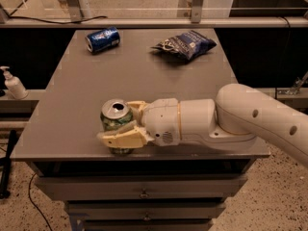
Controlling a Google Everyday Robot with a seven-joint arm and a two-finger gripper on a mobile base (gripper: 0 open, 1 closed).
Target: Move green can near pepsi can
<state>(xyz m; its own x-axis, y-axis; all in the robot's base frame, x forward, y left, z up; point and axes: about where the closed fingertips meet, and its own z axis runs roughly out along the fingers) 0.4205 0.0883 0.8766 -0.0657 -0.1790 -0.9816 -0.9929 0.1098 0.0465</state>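
The green can (pixel 114 115) stands upright near the front left edge of the grey table (pixel 159 81), its silver top showing. My gripper (pixel 116 121) reaches in from the right and is closing on the green can, with one finger (pixel 122 139) across its front and the other behind it. The pepsi can (pixel 102 39), blue with white and red markings, lies on its side at the table's far left, well away from the gripper.
A dark blue crinkly chip bag (pixel 185 44) lies at the far right of the table. A soap dispenser bottle (pixel 13 83) stands on a ledge left of the table. Drawers (pixel 144 194) sit below the table front. A rail runs behind the table.
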